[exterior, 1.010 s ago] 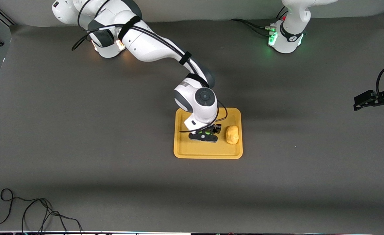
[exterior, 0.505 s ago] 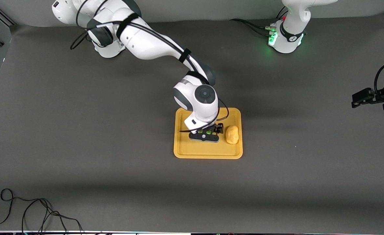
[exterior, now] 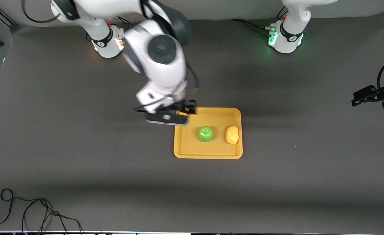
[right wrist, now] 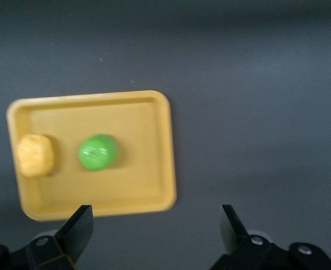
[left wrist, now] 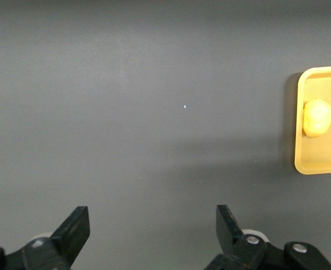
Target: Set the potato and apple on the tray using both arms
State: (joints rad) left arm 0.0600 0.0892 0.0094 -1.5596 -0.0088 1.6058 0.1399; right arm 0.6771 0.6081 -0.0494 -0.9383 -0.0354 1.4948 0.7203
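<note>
The green apple [exterior: 205, 133] lies in the middle of the yellow-orange tray [exterior: 185, 151]. The tan potato [exterior: 232, 134] lies beside it, toward the left arm's end of the tray. My right gripper [exterior: 167, 118] is open and empty, raised over the tray's corner nearest the right arm's base. Its wrist view shows the apple [right wrist: 98, 152], the potato [right wrist: 35, 155] and the tray [right wrist: 154, 185] below, with the right gripper [right wrist: 157, 230] over bare mat. My left gripper [exterior: 361, 97] is open and empty, held over the mat at the left arm's end. Its wrist view shows the left gripper [left wrist: 153, 230], the potato [left wrist: 316, 117] and the tray [left wrist: 317, 166].
The dark grey mat [exterior: 80, 147] covers the table. A black cable [exterior: 31, 212] lies at the near edge toward the right arm's end. The arm bases [exterior: 285, 39] stand along the edge farthest from the front camera.
My right gripper let go of the apple, rose and pulled back toward its base. The apple now lies bare on the tray. My left arm barely moved.
</note>
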